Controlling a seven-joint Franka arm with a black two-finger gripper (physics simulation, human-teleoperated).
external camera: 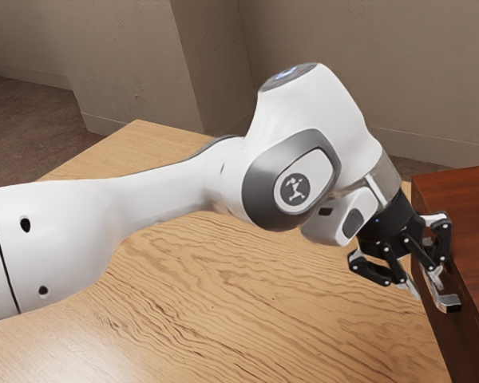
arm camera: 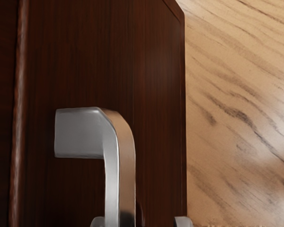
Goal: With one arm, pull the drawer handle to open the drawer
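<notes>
Table (external camera: 223, 263): wooden, beneath the drawer.
Arm (external camera: 144, 207): white, reaching the drawer's front.
Drawer (external camera: 463, 215): dark wood, apparently closed; the pull remains to do.
Gripper (external camera: 421, 278): at the drawer's front, fingers spread astride the handle, unclamped.
Handle (arm camera: 85, 132): silver, on the drawer's front.

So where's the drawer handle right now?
The handle stands off the dark wood drawer front, close up in the wrist view; in the exterior view that is far right, where the gripper reaches the drawer.
</notes>
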